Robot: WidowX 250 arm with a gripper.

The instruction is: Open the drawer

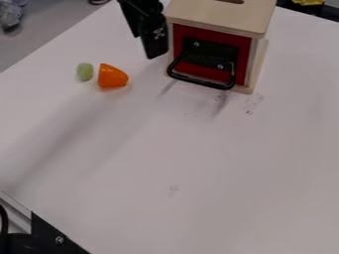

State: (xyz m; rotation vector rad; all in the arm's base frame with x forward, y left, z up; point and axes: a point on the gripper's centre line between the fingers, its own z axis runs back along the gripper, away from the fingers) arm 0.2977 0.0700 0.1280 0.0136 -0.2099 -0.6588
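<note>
"One red-fronted drawer (178, 42) sat shut in the pale wooden box (215, 19), its inside hidden."
"And the black arm (138, 10)?"
"Its black gripper (156, 52) hung tilted beside the box; how wide, I couldn't tell."

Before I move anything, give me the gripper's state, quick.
Gripper: can't tell whether it is open or closed; nothing visible held, and it hangs beside the wooden box with the drawer handle.
</note>
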